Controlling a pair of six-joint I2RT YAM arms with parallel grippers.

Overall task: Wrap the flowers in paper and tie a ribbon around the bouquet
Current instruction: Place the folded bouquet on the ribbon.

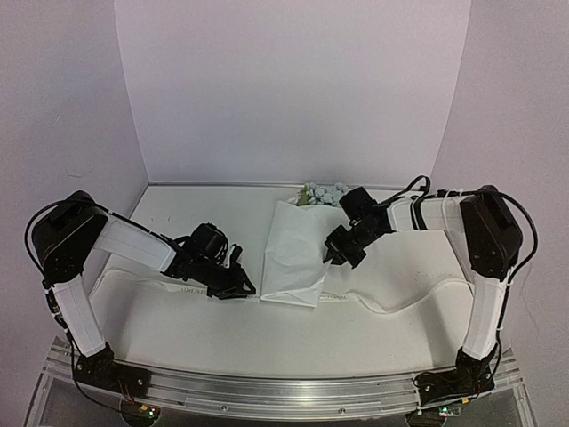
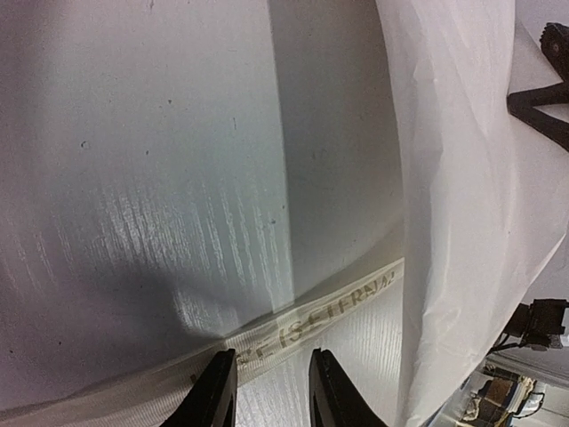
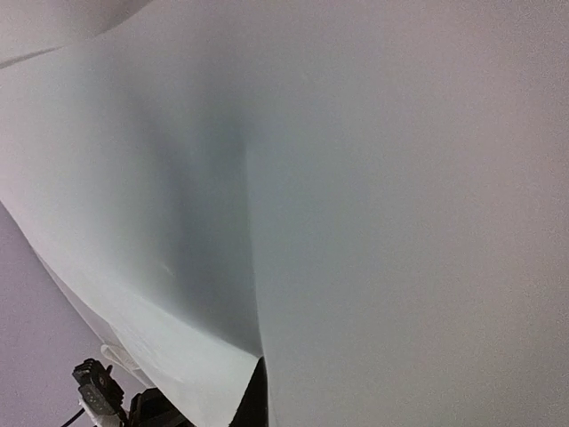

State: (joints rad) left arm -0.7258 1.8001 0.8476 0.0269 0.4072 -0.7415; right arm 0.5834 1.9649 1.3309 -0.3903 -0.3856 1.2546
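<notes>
Starting nearest, a long narrow cream ribbon [image 2: 338, 318] runs across the lower frame, with the left gripper [image 2: 273, 358] part-open just over it. Mid-frame sits a folded white paper sheet [image 1: 293, 253], right gripper [image 1: 336, 253] pinched shut on its right edge. Pale blue flowers [image 1: 324, 191] peek out at the top.

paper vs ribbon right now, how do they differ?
The paper is a wide sheet folded over the flowers; the ribbon is a narrow strip. The paper runs front to back; the ribbon lies flat left to right, passing under it. The ribbon has printed lettering; the paper is plain. Both are whitish.
</notes>
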